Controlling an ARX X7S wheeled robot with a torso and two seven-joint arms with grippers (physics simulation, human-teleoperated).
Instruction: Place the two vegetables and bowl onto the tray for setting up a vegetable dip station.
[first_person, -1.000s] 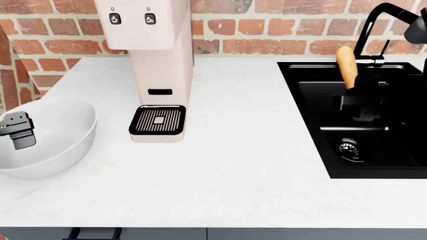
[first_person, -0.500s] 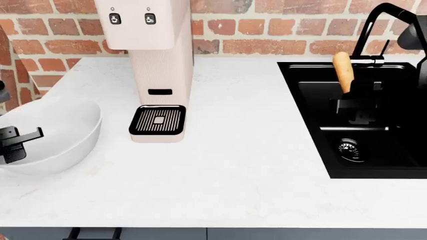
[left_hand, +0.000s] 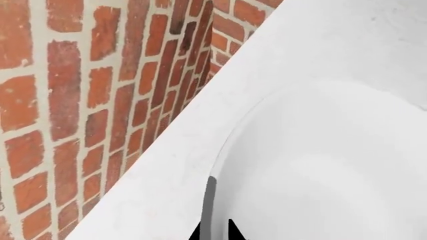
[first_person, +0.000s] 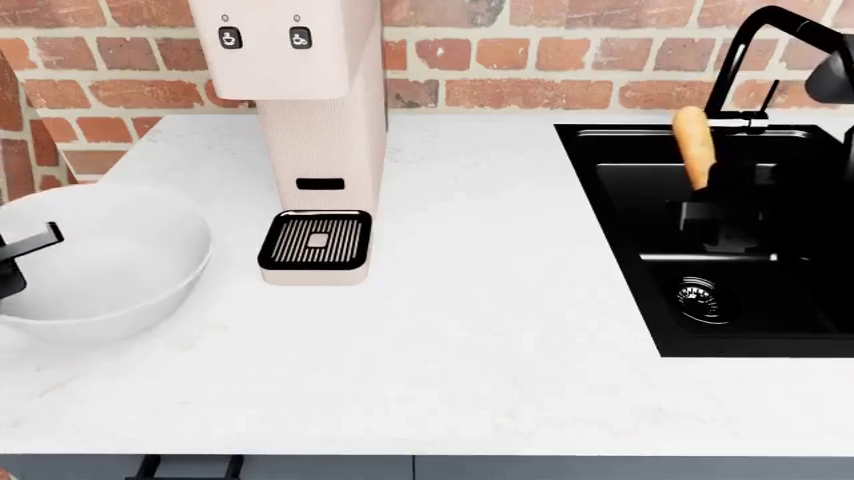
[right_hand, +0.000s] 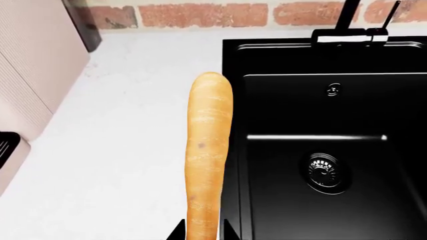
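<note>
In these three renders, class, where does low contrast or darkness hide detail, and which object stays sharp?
Left wrist view: the white bowl nearly merges with the pale countertop; only a thin grey rim shadow separates them. Head view: the black sink swallows the right gripper outline. Right wrist view: the carrot is crisp, evenly lit, no glare.

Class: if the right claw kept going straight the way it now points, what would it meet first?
Probably the brick wall behind the countertop. The carrot it holds points there, along the sink edge; depth is unclear.

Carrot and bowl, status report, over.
Right gripper shut on carrot, above sink. Left gripper clamped on bowl rim. Tray, cucumber not in view.
</note>
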